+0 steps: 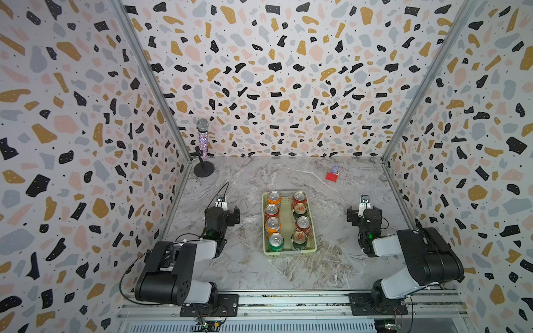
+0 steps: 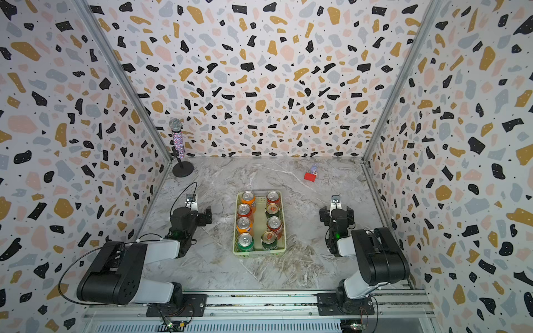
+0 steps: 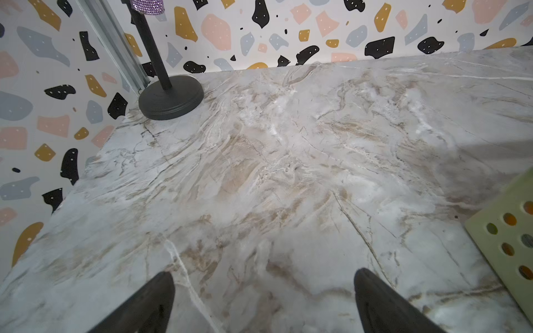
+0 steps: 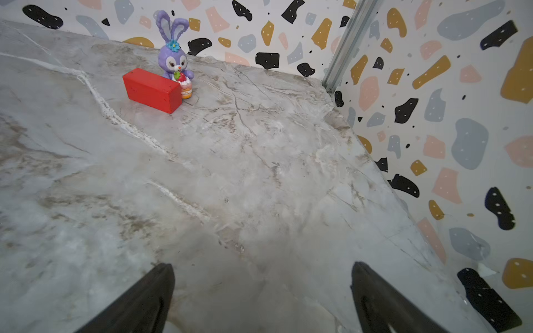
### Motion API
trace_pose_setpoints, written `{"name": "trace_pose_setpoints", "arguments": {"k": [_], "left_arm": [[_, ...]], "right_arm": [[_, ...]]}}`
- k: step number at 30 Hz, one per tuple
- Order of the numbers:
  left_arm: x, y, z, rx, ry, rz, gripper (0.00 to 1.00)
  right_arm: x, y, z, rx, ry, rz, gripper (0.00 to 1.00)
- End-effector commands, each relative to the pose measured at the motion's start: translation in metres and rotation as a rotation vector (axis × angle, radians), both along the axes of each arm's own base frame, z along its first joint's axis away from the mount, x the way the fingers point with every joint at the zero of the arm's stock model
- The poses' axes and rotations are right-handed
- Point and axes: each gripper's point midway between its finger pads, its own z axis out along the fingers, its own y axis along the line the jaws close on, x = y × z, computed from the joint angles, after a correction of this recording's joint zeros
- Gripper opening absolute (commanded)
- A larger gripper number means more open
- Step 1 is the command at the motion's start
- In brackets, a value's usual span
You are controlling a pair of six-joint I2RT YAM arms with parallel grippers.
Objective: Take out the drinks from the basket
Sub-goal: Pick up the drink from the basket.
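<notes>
Plainly, the marble table (image 1: 245, 271) is being occupied at centre frame in both top views by the pale green basket (image 1: 289, 253), and all eight drinks (image 1: 272, 225) are being carried upright inside it, in two rows of four. The left gripper (image 3: 264, 272) and the right gripper (image 4: 262, 264) are being held over bare table at either side of the basket, well apart from it, each with jaws spread wide and nothing between them. The first reach is being judged the step in hand. An end can such as the bright green can (image 1: 276, 241) is best being approached from above, one finger being slipped into the lane between the rows and one along the basket wall, so that neighbours are not being knocked nor the light basket dragged. In the left wrist view only a perforated corner of the basket is being shown, at the right edge; in the right wrist view it is being left out entirely. Can labels are being rendered too small to read.
</notes>
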Motion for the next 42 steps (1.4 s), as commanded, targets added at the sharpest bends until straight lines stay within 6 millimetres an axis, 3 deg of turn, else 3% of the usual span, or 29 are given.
{"name": "trace_pose_setpoints", "arguments": {"k": [1, 27, 33, 42], "left_arm": [[0.005, -0.001, 0.011, -0.002, -0.037, -0.012, 1.0], [0.005, -0.002, 0.011, -0.002, -0.036, -0.015, 1.0], [0.011, 0.024, 0.044, 0.007, 0.039, 0.154, 1.0], [-0.014, 0.048, 0.095, -0.21, 0.04, 0.42, 1.0]], "right_arm": [[0.004, -0.003, 0.011, 0.009, -0.028, -0.022, 1.0], [0.005, -0.004, 0.011, 0.014, -0.026, -0.028, 1.0], [0.003, -0.011, 0.016, 0.017, -0.024, -0.07, 1.0], [-0.002, -0.012, 0.028, 0.003, -0.043, -0.075, 1.0]]}}
